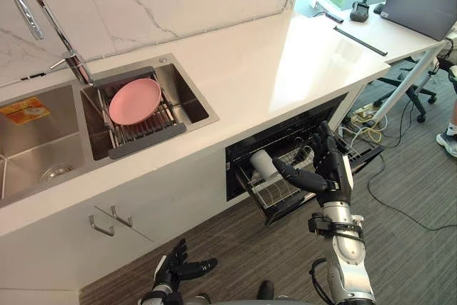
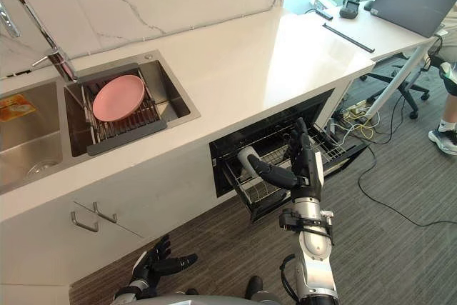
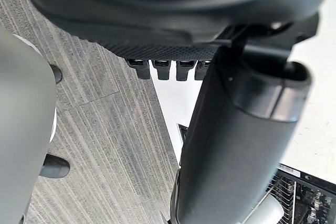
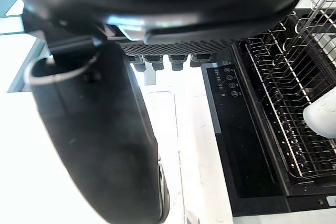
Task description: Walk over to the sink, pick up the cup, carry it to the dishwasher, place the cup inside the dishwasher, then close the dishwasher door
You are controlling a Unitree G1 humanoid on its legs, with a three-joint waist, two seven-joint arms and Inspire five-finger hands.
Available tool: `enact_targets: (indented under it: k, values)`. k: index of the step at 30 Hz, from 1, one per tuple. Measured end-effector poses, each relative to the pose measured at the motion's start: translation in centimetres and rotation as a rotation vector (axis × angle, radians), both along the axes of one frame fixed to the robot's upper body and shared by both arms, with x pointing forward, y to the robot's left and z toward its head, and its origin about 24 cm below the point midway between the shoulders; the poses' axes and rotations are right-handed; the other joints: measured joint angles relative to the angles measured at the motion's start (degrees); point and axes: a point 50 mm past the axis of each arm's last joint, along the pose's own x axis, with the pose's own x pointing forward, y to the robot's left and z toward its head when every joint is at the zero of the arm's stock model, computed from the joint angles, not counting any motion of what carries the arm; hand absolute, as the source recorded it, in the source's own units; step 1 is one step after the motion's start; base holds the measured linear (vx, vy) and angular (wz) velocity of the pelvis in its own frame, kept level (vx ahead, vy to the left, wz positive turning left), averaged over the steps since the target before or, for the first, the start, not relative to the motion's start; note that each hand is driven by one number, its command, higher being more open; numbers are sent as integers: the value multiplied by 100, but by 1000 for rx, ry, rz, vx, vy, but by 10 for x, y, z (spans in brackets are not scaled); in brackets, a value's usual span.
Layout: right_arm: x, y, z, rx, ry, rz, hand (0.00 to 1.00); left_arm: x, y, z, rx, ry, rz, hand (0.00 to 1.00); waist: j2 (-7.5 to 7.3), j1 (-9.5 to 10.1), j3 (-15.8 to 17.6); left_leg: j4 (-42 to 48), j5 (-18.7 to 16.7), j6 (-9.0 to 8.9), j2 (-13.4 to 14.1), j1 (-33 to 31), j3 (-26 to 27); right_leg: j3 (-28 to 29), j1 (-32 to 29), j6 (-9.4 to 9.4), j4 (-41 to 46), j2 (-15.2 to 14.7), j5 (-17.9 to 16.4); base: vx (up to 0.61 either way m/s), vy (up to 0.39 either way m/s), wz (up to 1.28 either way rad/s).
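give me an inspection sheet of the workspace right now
surface: white countertop
job's things: cup lies in the wire basket of the open dishwasher
clutter: pink plate on the sink rack
hands: right hand open beside the cup, not gripping it; left hand open, low by the cabinet
cables: loose cables on the floor right of the dishwasher
surroundings: laptop, office chair, a person's leg

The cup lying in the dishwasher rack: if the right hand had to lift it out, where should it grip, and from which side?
Probably round its body at mid-length, coming from above. The cup lies on its side in the rack, so its curved wall faces up while the wires block any reach from below. The open right hand is just beside it.
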Motion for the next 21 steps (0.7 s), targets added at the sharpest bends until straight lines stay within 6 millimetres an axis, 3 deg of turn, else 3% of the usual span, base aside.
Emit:
enact_targets:
  k: [4,8,10,12,13,15,16,18,21]
  values:
    - [-3,5,-4,2,18,28,100,0,-1,0,-2,0,1,100,20,8,13,126,-28,-24,30,17,-43,1,67,-7,98,-13,-65,-43,10,6]
    - [-14,3,-8,-7,43,22,100,-1,-4,-1,-7,-2,-18,100,133,1,74,809,-468,27,257,-239,-4,-122,-71,5,806,-123,-563,-75,0,20]
    - [-15,-2,-1,-23,16,1,100,0,-5,-2,-19,6,-32,100,134,-80,121,842,-409,21,365,-280,349,-272,-196,34,1106,-275,-715,-17,-10,41]
    - [-14,-6,3,-34,-1,-20,100,0,-6,-3,-23,7,-34,100,115,-127,164,910,-272,-70,344,-332,365,-372,-203,9,1211,-392,-837,0,53,54]
    - [-14,-12,9,-44,-24,-51,100,3,-7,-2,-29,-4,-40,100,77,-185,207,1435,-475,-43,360,-643,687,-578,-130,87,1280,-628,-907,-25,109,66]
    - [-13,-14,13,-56,-37,-53,100,4,-7,-1,-36,-9,-46,100,90,-229,211,1804,-586,-11,544,-902,988,-702,-81,183,1387,-765,-974,-16,140,56]
    - [-12,-15,15,-81,-42,-48,100,5,-7,0,-35,-30,-47,100,131,-251,233,1964,-583,-12,733,-1050,1197,-808,43,357,1601,-942,-1108,30,183,45]
    - [-11,-17,16,-97,-38,-43,100,4,-8,0,-38,-37,-43,100,174,-246,241,2028,-458,38,789,-1027,1249,-841,122,584,2038,-1185,-1367,65,214,32]
    - [-7,-14,21,-94,-54,-21,100,3,-10,-2,-55,-10,-58,100,97,-241,162,2525,-1083,332,333,-1075,1237,-693,153,967,2605,-1797,-1616,178,331,25]
